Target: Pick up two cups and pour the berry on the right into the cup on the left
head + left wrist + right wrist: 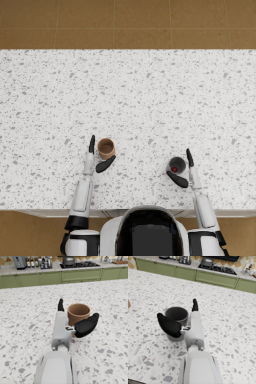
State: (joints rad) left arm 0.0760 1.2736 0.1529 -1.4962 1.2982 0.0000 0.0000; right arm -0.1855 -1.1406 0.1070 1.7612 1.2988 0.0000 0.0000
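Both cups stand on the speckled tabletop point(130, 100), near its front edge, and the work is at the grasping step, before any lifting or pouring. Taking the brown cup point(106, 148) as the landmark: the left robot hand point(98, 159) sits right against it, the thumb curved around its near wall and the fingers point(60, 305) reaching straight past its far side, so the cup lies in the crook of the hand. The left wrist view shows the thumb on the cup's wall, but I cannot tell whether the fingers have closed into a firm grip; the hand reads as cupped around it, not clenched. This cup looks empty. Well apart from the brown cup, toward the robot's right, stands the dark grey cup point(176, 164) with a red berry point(174, 170) inside it, visible only from the head view. The right robot hand point(184, 170) mirrors the left: thumb wrapped against the grey cup's near wall, fingers extended alongside, grip not clearly closed. Next, I judge, both hands should tighten, lift the cups clear, bring the grey one over the brown one's mouth and tip it gently so the berry rolls in.
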